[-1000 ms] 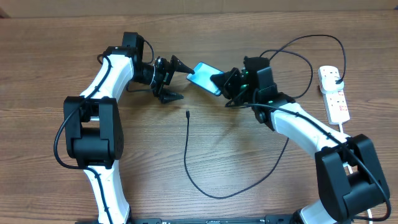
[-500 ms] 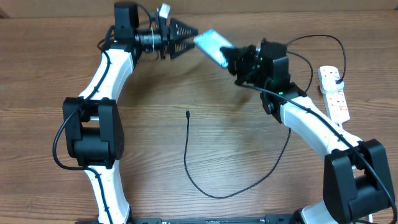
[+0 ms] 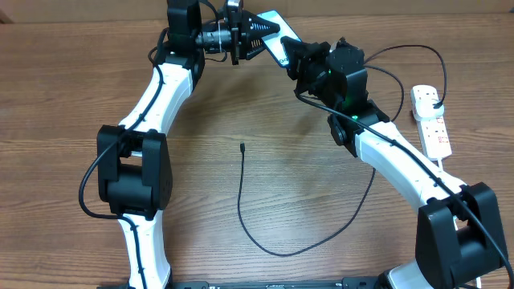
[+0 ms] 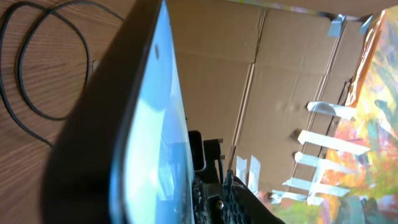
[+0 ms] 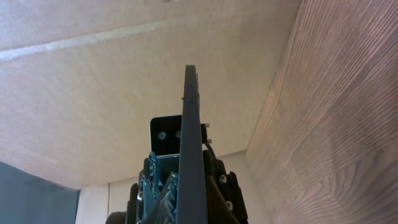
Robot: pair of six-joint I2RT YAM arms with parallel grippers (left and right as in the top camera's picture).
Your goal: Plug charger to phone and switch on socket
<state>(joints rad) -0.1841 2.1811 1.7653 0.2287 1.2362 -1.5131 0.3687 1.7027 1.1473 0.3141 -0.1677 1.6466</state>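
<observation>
The phone point(image 3: 279, 48), light blue screen up, hangs in the air near the table's far edge, between both grippers. My right gripper point(image 3: 297, 61) is shut on its right end; the right wrist view shows the phone point(image 5: 191, 137) edge-on, rising out of the jaws. My left gripper point(image 3: 269, 28) is closing on the other end. In the left wrist view the phone point(image 4: 149, 137) shows at a steep slant and one pad point(image 4: 208, 199) is near its screen. The charger point(image 3: 241, 209) lies loose on the table, tip point(image 3: 242, 147) free. The socket point(image 3: 434, 132) lies at the right with a black plug point(image 3: 434, 98) in it.
The charger cable curves from mid table toward the front edge, then passes under my right arm and loops up toward the socket. A black cable loop point(image 4: 37, 74) shows on the wood in the left wrist view. Cardboard walls stand behind the table.
My right arm has carried the phone toward the table's far edge. My left gripper, open a second ago, has swung up and is closing on the phone's free end.
</observation>
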